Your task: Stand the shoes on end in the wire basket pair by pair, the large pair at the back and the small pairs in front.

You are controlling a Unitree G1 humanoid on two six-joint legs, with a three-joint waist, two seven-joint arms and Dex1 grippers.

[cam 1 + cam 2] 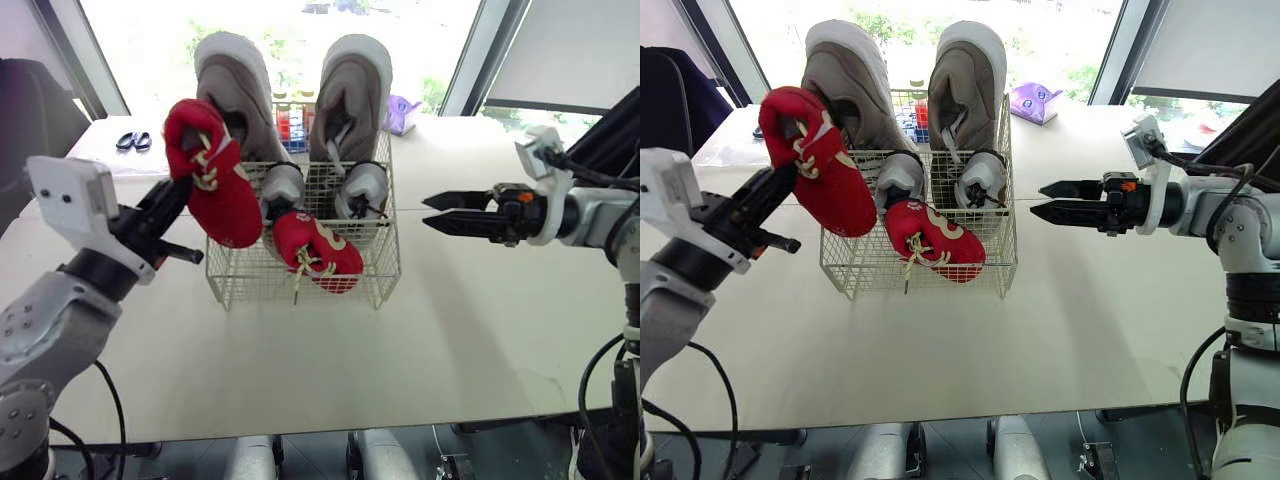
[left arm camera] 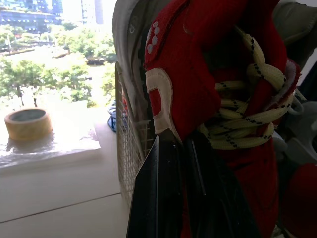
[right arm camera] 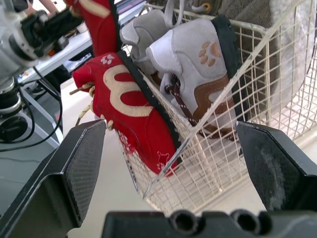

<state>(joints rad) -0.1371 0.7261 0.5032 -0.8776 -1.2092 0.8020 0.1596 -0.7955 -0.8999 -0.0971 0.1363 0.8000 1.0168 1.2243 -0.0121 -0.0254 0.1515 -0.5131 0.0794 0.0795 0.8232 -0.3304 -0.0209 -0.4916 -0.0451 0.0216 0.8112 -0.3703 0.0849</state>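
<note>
The white table [image 1: 480,330] carries the wire basket [image 1: 250,285] near its far edge, in front of the window. At the back of the basket the two large grey shoes [image 1: 235,90] stand on end side by side, their pale soles rising well above the rim. Just in front of them, inside the basket, the small grey-and-white pair [image 1: 283,185] also stands upright, one shoe before each large one.

One red shoe [image 1: 320,250] lies tilted against the basket's front wall, towards its right side, with its cream laces dangling down the mesh. The other red shoe [image 1: 212,170] is up in the air over the basket's left front corner, toe down (whether it touches the wire is unclear). The left gripper [image 2: 179,141] has its fingers clamped on that shoe's edge beside the laces. The right gripper [image 1: 428,212] hangs just to the right of the basket, level with its rim, fingers spread and empty.

Left of the basket, scissors [image 1: 132,140] lie on the table with a tape roll [image 2: 28,122]; a purple object [image 1: 402,113] sits behind its right corner.
</note>
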